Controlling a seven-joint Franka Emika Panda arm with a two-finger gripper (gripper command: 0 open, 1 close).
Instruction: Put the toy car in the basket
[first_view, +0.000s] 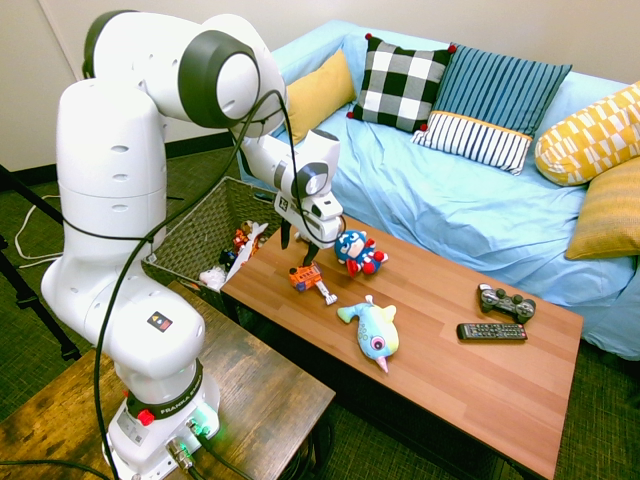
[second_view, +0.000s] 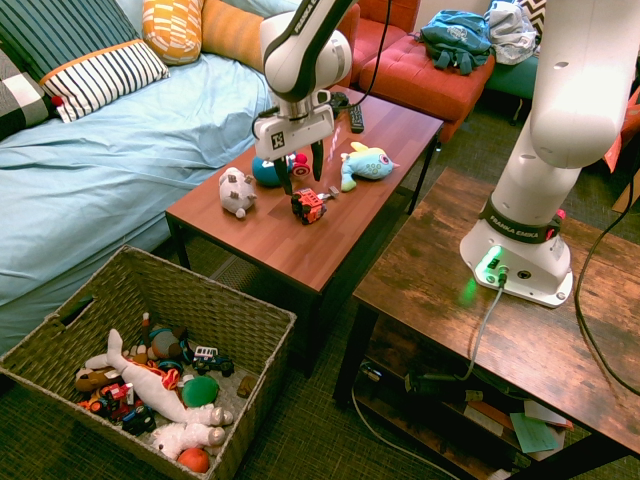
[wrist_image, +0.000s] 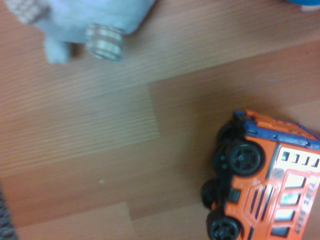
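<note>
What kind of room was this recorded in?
Probably a living room or lounge: a sofa with patterned cushions, a low wooden table and a woven basket of toys.

Rooms brightly lit; wrist view soft, blurred.

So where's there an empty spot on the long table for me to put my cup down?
There's a wide bare patch between the fish-like plush and the remote. A smaller one lies between the grey plush, the toy car and the table edge facing the basket. It's crowded around the gripper.
</note>
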